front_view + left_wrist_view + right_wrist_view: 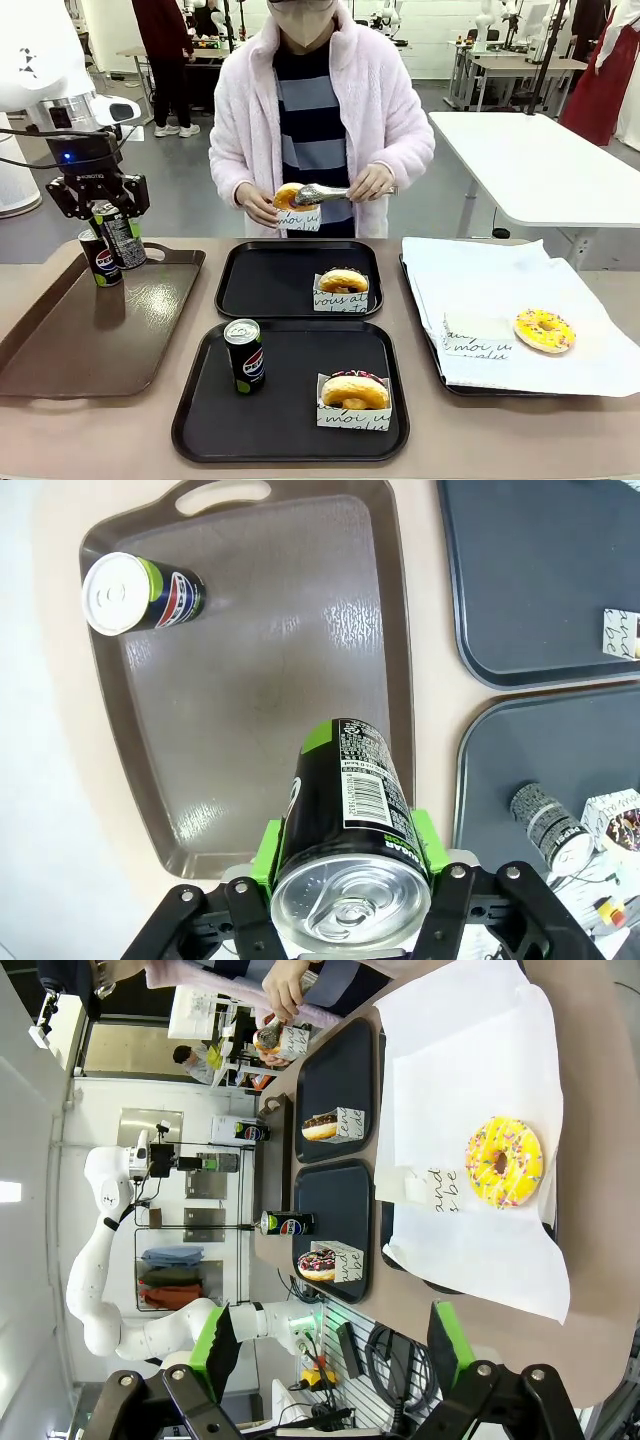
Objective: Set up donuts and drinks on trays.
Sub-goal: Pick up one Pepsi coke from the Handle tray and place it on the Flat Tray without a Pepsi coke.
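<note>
A table is seen from the robot's side, with a person standing at its far edge. The left gripper [104, 213] has its green pads closed on the sides of a black Pepsi can [122, 238]. The can tilts slightly over the far end of a glossy brown tray [60, 340], and I cannot tell whether its base touches the tray. A 2nd can [100, 260] stands upright on the brown tray just beside it. In the middle lie 2 black trays, one behind the other. The far tray [260, 285] holds 1 sleeved donut [343, 282] near its front right corner. The near tray [290, 430] holds a 3rd can [244, 356] upright at its left and a dark-iced sleeved donut [354, 392] at its right. To the right, a paper-lined tray [480, 275] carries a yellow sprinkled donut [544, 330] and an empty paper sleeve [476, 338]. The person's hands hold metal tongs [325, 192] and another sleeved donut [293, 203] above the table's far edge. The right gripper [332, 1345] has its fingers spread wide with nothing between them.
</note>
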### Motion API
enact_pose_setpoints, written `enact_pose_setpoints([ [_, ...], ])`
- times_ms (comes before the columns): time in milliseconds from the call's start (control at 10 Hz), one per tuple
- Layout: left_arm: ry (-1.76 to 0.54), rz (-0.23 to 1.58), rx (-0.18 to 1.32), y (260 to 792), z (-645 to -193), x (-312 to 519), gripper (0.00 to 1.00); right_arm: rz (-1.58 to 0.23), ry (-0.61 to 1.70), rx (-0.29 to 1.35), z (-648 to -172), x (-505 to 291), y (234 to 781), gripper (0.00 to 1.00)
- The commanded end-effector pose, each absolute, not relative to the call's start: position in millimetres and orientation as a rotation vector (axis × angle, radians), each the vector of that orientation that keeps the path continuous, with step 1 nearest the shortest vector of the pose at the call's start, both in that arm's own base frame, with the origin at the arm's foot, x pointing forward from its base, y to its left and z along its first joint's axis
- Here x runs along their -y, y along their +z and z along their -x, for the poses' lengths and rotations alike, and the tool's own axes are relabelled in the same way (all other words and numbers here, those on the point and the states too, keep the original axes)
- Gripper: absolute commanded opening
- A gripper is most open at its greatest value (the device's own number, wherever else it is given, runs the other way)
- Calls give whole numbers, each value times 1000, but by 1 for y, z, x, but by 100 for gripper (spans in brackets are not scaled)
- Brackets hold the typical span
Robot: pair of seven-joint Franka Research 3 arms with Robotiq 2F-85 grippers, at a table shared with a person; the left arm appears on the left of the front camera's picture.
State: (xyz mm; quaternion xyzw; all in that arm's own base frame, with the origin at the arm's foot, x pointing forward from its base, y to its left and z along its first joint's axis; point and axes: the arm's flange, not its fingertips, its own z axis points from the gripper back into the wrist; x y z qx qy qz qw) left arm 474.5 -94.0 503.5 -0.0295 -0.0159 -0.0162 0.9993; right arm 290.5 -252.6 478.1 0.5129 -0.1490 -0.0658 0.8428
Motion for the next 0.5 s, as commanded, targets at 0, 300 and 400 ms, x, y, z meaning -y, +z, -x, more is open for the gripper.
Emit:
enact_pose_setpoints([
  [0,-37,58,48,504,-476,95,0,-1098,-136,330,-291,253,477,100],
  [300,-96,56,54,506,-474,117,59,-1098,-136,330,-291,253,477,100],
  [400,-140,55,74,507,-473,136,59,-1098,-136,330,-291,253,477,100],
])
